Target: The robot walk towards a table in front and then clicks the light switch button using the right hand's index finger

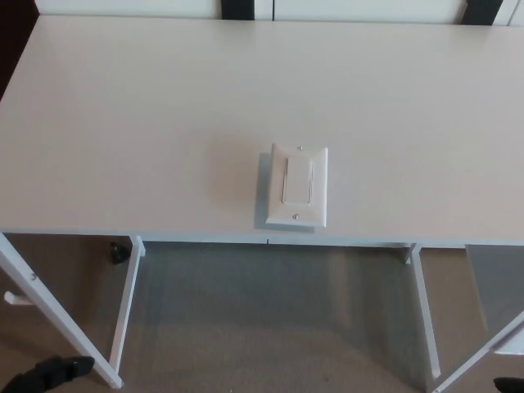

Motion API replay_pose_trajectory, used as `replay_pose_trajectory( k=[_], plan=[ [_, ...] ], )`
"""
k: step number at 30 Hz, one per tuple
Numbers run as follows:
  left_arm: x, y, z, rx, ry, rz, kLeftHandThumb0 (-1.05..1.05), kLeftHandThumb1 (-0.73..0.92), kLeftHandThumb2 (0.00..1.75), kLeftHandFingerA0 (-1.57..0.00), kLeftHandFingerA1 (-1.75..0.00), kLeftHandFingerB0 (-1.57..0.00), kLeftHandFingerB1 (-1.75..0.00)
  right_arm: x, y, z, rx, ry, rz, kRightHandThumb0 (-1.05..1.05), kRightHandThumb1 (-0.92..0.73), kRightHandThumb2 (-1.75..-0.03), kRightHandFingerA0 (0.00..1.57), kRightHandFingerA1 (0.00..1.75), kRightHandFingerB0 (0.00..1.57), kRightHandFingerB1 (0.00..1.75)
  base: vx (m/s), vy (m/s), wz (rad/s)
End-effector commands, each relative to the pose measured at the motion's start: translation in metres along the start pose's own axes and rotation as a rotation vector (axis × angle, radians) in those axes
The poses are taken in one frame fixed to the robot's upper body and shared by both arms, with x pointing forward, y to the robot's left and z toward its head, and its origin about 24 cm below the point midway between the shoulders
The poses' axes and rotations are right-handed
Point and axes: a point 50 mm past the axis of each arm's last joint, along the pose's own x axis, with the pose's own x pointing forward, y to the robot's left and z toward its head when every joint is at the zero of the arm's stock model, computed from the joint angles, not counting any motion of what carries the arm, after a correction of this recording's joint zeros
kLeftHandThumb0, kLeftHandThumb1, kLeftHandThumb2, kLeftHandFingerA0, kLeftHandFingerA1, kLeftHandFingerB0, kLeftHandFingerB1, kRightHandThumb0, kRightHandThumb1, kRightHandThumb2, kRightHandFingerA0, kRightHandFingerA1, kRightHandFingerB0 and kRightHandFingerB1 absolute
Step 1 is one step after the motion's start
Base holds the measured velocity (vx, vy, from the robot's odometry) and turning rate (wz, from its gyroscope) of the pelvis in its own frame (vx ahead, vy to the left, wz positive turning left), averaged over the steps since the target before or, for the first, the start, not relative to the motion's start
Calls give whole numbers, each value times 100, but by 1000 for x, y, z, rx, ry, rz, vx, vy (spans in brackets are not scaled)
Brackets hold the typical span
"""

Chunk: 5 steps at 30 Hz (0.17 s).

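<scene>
head view: switch (297, 187) lies near table (123, 123) front edge, nothing around it; left hand (45, 373) low, finger state unclear.

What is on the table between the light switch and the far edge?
Nothing. In the head view, the white table is bare from the light switch to its far edge.

White switch plate (297, 187), white table (147, 115)
</scene>
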Motion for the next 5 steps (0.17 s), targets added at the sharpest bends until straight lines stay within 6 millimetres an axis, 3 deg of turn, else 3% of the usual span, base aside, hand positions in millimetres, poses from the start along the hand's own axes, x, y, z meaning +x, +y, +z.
replay_pose_trajectory(
  k=[1,5],
  plan=[
    [-2,9,2,24,-17,8,-29,67,59,-51,-51,-32,-40,2,-3,3,43,-33,17,-42,-28,-93,6,59,0,54,0,0,0],
    [-1,9,2,14,-13,3,-30,67,59,-50,-52,-32,-40,2,-3,4,36,-30,37,-42,-29,-94,6,59,0,54,0,0,0]
  ],
)
